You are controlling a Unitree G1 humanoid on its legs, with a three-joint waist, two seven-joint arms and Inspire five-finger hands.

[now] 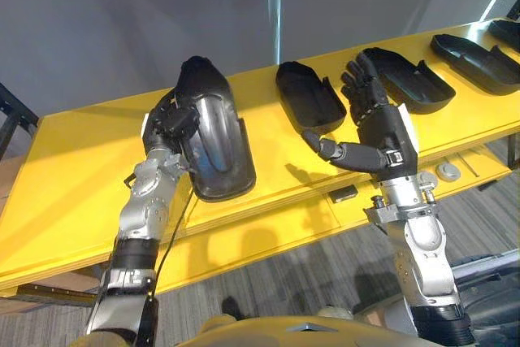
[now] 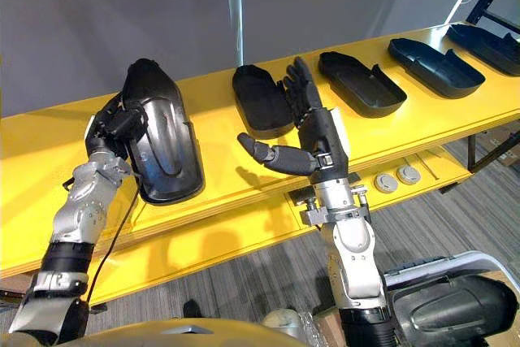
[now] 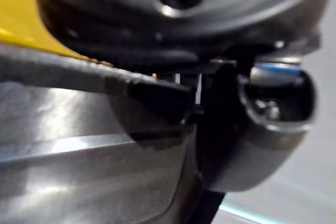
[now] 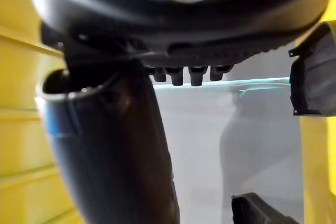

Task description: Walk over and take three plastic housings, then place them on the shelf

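My left hand (image 1: 171, 124) grips the shiny housing (image 1: 215, 144) by its rim, tilted up on the yellow shelf (image 1: 73, 160). I should lower it flat before letting go. My right hand (image 1: 388, 132) hovers open.

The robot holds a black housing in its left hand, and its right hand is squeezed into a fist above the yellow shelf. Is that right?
Not quite. The right hand is open, fingers straight and thumb out, as the right eye view shows. The rest is right: the left hand holds a black housing, and both are above the yellow shelf.
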